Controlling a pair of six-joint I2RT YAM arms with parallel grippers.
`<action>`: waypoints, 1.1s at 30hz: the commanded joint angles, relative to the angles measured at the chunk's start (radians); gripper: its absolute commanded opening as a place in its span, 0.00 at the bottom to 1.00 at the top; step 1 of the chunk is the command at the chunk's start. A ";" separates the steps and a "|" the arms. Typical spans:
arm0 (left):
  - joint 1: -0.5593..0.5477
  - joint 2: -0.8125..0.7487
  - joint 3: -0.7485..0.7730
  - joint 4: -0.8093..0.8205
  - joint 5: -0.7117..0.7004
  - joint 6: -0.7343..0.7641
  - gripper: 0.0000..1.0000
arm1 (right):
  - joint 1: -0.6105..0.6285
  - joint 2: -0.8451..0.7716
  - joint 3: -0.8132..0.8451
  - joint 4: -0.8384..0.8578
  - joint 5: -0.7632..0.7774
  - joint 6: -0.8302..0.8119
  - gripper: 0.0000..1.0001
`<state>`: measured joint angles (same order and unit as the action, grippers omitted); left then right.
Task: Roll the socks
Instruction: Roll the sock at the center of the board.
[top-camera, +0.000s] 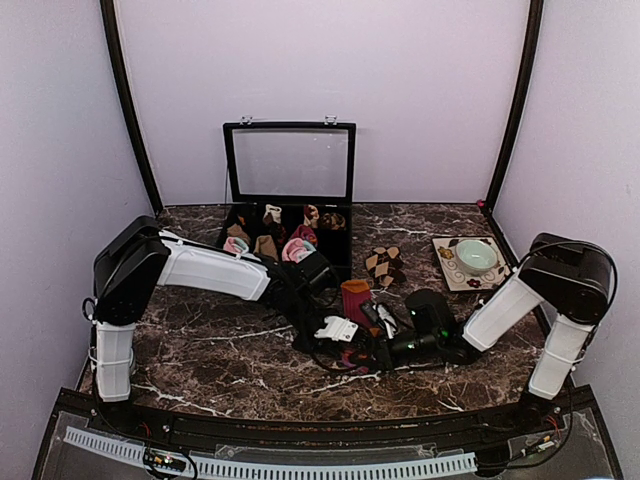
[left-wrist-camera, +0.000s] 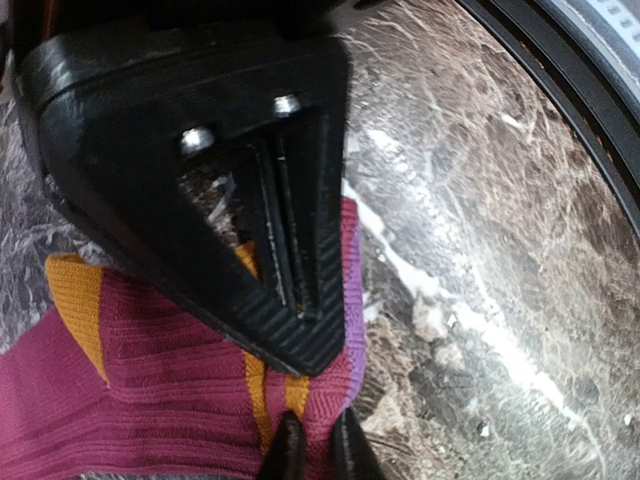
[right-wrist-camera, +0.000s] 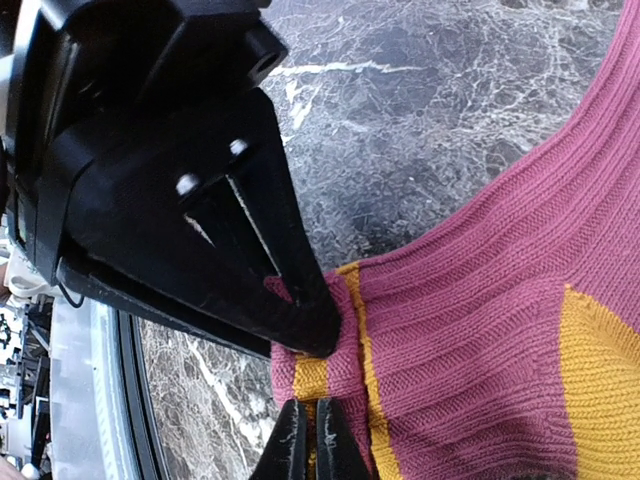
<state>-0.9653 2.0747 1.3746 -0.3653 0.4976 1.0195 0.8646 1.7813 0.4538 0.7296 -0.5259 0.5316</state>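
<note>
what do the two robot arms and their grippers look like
The arms match. The left arm and right arm have smooth white link shells between bulky black joint housings, with thin black cables looping past the joints. The left gripper and right gripper are matte black wedge-shaped plastic, finely ribbed at the tips, each with two silver screw heads.
</note>
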 joint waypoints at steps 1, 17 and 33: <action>-0.009 0.037 0.011 -0.056 -0.024 -0.004 0.03 | -0.014 0.017 -0.042 -0.220 0.066 -0.014 0.07; 0.026 0.153 0.117 -0.382 0.210 -0.108 0.00 | -0.009 -0.478 -0.172 -0.291 0.285 -0.156 0.31; 0.108 0.309 0.256 -0.528 0.346 -0.264 0.00 | 0.252 -0.470 -0.160 -0.260 0.257 -0.443 0.35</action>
<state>-0.8608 2.3138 1.6180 -0.8139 0.9558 0.8169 1.0481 1.2407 0.2455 0.4484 -0.2737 0.1726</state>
